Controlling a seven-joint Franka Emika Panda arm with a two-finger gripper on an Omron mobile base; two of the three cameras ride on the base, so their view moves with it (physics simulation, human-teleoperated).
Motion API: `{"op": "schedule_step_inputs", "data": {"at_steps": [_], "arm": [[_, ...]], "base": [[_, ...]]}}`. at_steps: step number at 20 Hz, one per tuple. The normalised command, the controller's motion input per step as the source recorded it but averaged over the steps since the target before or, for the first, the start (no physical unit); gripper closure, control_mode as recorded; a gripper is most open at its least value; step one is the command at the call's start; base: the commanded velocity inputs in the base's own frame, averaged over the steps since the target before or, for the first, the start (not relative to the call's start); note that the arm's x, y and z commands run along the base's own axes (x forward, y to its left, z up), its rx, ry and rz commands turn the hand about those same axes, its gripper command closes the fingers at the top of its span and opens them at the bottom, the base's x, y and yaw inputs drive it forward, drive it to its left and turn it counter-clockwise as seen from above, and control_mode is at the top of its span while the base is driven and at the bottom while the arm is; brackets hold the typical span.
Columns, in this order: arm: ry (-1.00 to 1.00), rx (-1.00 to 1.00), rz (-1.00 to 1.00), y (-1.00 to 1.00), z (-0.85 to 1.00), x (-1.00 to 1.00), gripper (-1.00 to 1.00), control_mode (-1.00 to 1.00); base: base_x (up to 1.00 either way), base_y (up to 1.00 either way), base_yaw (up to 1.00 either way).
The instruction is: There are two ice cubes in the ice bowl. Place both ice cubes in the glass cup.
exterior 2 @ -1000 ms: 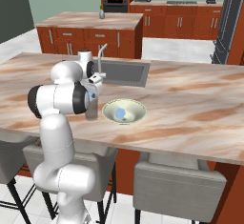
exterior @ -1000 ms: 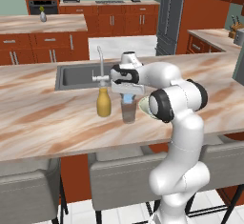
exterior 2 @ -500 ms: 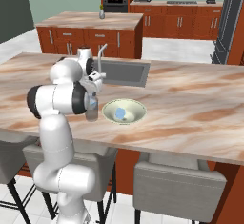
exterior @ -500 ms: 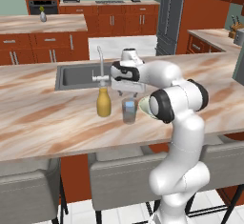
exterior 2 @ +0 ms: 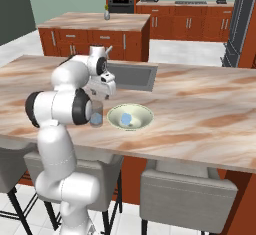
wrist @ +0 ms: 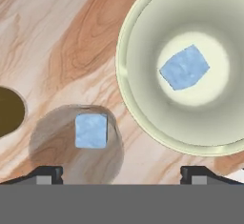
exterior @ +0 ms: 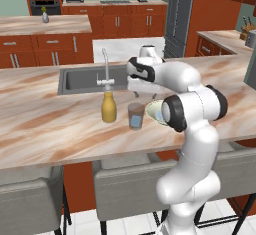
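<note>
**Gripper** (wrist: 121, 173): two dark fingertips (wrist: 47, 174) at the bottom edge of the hand view, set wide apart, nothing between them. Jaws open and empty. In the left base view the hand (exterior: 137, 81) hangs above the cup and the near rim of the bowl.

**Ice cube, first** (wrist: 91, 130): pale blue, square in outline, lying at the bottom of the glass cup (wrist: 76, 142). It sits just ahead of the left-side fingertip and slightly inward of it. Its edges run roughly parallel to the line between the fingertips; no long axis to be told. In the left base view it shows as a blue patch low in the cup (exterior: 136, 116).

**Ice cube, second** (wrist: 184, 67): pale blue, four-sided, in the centre of the ice bowl (wrist: 138, 104), well ahead of the right-side fingertip. It lies turned, corners pointing diagonally against the finger line; slightly longer across one diagonal. Also seen in the right base view (exterior 2: 126, 119) inside the bowl (exterior 2: 130, 117).

**Cup and bowl**: beside each other, close; whether they touch I cannot tell.

**Yellow bottle** (exterior: 108, 107): upright, beyond the cup on the side away from the bowl.

**Surface**: marbled tan and cream counter (exterior: 50, 129), with a grey sink (exterior: 82, 79) and tap (exterior: 105, 69) behind the bottle.

**Room**: red-brown cabinets, second island, wall oven, grey stools along the near counter edge.
</note>
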Motion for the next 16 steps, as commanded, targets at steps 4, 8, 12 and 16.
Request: {"op": "schedule_step_inputs", "data": {"at_steps": [4,8,12,16], "arm": [[0.00,0.00,0.01,-1.00,-0.04,-0.46,-1.00,-1.00],[0.00,0.00,0.00,-0.93,-0.09,-0.29,-1.00,-1.00],[0.00,0.00,0.00,-0.39,-0.25,-0.01,-1.00,-1.00],[0.00,0.00,0.00,-0.11,-0.37,0.01,-1.00,-1.00]], "base": [[0.00,0.00,0.00],[0.00,0.00,0.00],[0.00,0.00,0.00],[0.00,0.00,0.00]]}}
